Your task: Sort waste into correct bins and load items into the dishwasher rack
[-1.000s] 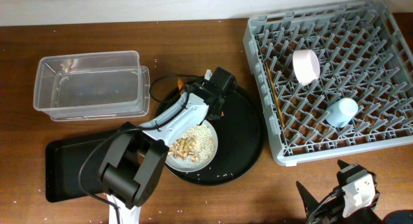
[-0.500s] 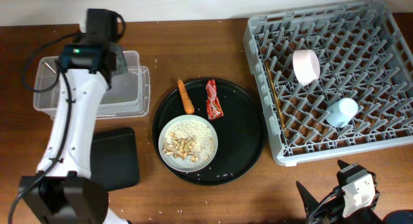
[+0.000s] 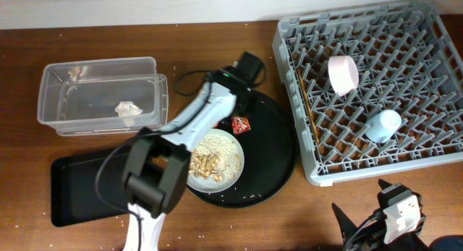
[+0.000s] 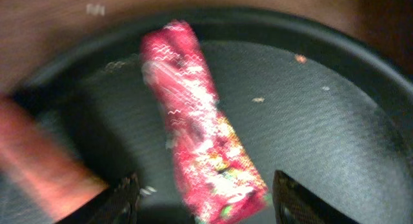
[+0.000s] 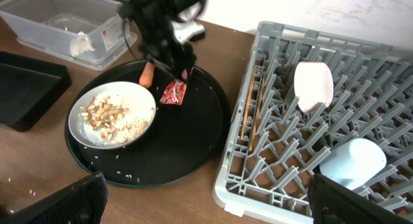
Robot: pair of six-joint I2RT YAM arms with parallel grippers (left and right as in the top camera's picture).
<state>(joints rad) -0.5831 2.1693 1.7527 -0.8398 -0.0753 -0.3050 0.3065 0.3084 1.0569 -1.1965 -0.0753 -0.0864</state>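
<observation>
While left hand (image 4: 205, 201) hangs spread, red wrapper (image 4: 197, 140) between its fingertips (image 4: 122, 199), on black tray (image 4: 335, 140)

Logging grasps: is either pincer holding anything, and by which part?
Nothing is held. The left pincer is open, straddling the red wrapper lying on the round black tray; the right pincer is open and empty.
</observation>
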